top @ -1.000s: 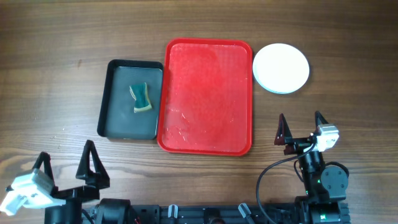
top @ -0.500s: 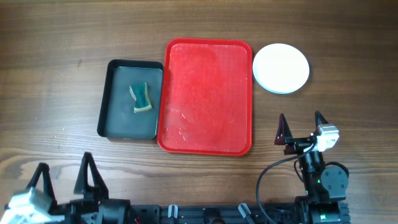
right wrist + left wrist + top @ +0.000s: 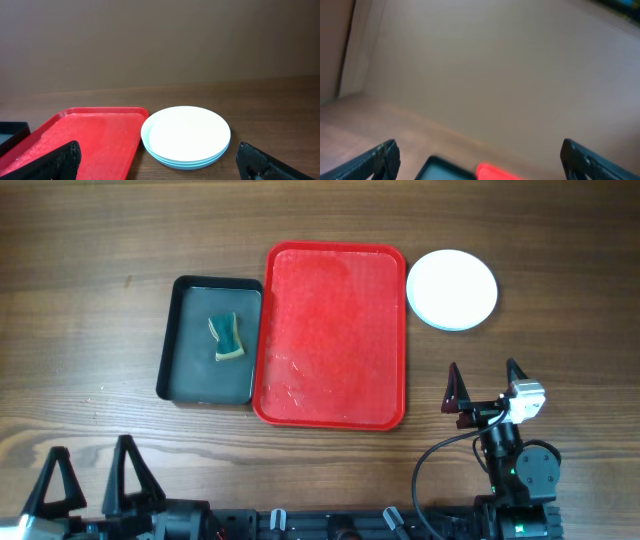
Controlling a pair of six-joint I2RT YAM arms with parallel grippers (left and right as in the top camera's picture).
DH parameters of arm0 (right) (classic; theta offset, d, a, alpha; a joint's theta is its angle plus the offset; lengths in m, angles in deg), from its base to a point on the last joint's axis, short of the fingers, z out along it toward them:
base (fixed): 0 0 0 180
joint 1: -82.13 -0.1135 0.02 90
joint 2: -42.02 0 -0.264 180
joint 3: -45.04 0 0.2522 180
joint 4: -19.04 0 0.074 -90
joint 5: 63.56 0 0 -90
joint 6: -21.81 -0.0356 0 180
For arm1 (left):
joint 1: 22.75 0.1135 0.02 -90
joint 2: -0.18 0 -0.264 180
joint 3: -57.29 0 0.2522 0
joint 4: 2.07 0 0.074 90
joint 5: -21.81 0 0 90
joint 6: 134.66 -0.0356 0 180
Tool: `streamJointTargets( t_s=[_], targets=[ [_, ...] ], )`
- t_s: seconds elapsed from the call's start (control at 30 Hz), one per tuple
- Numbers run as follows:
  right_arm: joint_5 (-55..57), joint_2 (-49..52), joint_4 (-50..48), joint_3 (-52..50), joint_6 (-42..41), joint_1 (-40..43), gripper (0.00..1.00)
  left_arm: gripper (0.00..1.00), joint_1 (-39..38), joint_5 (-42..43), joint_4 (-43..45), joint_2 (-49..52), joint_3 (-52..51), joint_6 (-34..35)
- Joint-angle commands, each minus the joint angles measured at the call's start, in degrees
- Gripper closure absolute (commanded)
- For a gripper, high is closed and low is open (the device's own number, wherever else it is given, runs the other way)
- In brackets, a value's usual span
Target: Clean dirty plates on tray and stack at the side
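Note:
The plates [image 3: 452, 289] stand in one stack on the table right of the red tray [image 3: 335, 335], white one on top, two pale blue ones under it; the stack also shows in the right wrist view [image 3: 186, 135]. The tray holds no plates and also shows in the right wrist view [image 3: 85, 137] and as a blur in the left wrist view [image 3: 495, 172]. My right gripper [image 3: 485, 385] is open and empty, near the front edge below the stack. My left gripper [image 3: 90, 480] is open and empty at the front left corner.
A black tray [image 3: 208, 340] with a green and yellow sponge [image 3: 228, 337] lies left of the red tray. The black tray's corner shows in the left wrist view [image 3: 440, 170]. A black cable [image 3: 440, 455] loops by the right arm's base.
My left gripper has pulled back toward the front edge and turned about level. The right arm, plates and trays have not moved.

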Motion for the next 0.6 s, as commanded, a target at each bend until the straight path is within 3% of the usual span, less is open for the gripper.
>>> streamJointTargets(
  t_s=[0.0,0.27,0.57],
  targets=[
    [0.8,-0.7,-0.2,-0.1,-1.0,0.3,0.0,0.0,-0.2,1.7,6.6,-0.5,-3.7,3.7],
    [0.8,-0.7,-0.2,-0.1,-0.9,0.3,0.0,0.0,-0.2,8.6,30.7,-0.5,-18.9,3.8],
    [0.8,-0.7,-0.2,-0.1,-1.0,0.3,0.0,0.0,-0.2,9.6,59.1,-0.5,-40.6,3.8]
  ],
)
